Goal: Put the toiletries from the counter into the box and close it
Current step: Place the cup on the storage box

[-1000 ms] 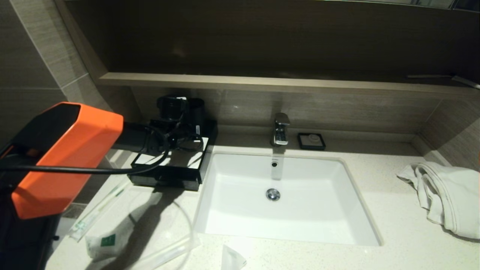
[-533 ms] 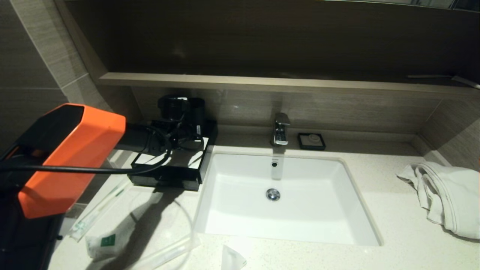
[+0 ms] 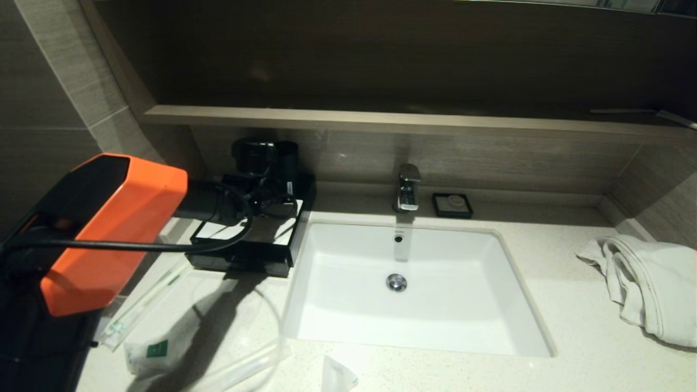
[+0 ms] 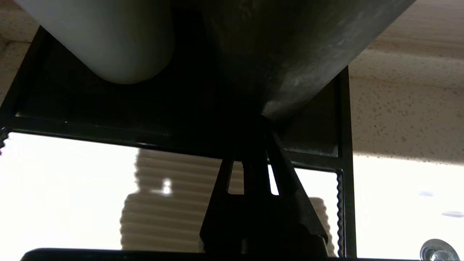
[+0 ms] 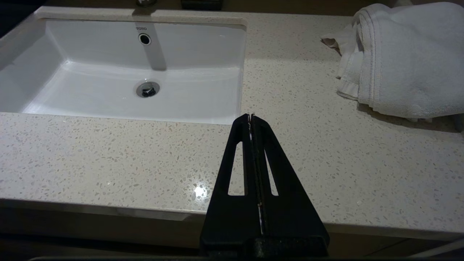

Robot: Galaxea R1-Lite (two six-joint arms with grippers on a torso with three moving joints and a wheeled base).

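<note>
The black box [image 3: 243, 265] with its white top panel [image 3: 213, 230] stands left of the sink on the counter [image 3: 572, 305]. My left arm [image 3: 114, 228] reaches over it. The left gripper [image 4: 259, 122] is shut with nothing in it, low over the white panel [image 4: 72, 203], its tip at the foot of a dark grey cup [image 4: 286, 54]. Toiletries lie at the front left of the counter: a long thin packet [image 3: 142, 304], a pouch with a green square [image 3: 155, 351], a long translucent packet [image 3: 239, 369] and a small pouch [image 3: 336, 375]. My right gripper [image 5: 251, 116] is shut and empty over the counter's front edge.
Dark cups [image 3: 266, 157] stand at the back of the box, one pale-sided [image 4: 108, 40]. The white sink [image 3: 403, 326] fills the middle, with the tap [image 3: 407, 188] and a small black soap dish [image 3: 452, 204] behind it. A white towel [image 3: 648, 283] lies far right. A wooden shelf [image 3: 381, 121] runs above.
My left arm has slid a little forward and to the right over the box, towards the cups. Its gripper stays shut. The packets and the right arm have not moved.
</note>
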